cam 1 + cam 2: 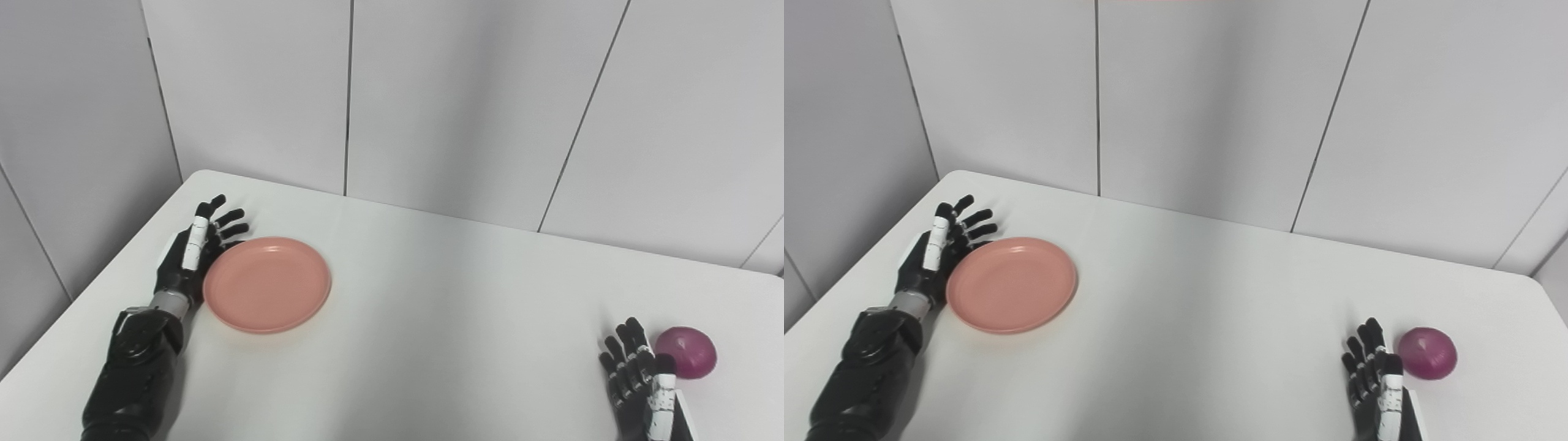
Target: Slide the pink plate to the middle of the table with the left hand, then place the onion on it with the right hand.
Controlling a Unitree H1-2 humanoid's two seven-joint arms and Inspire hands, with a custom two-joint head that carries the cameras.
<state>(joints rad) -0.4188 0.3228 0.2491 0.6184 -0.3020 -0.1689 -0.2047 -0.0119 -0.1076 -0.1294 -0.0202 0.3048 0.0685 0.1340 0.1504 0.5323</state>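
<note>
Left hand [190,257], fingers spread and holding nothing, rests against the plate's [267,285] left rim; right hand [640,380], also spread, sits just left of the onion [686,352].

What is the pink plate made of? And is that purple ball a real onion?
The plate looks like plastic: one even pink colour, matte, with a thin raised rim. The onion is glossy purple with faint stripes like papery skin, so it may be real, but a plastic toy would look much the same from here.
</note>
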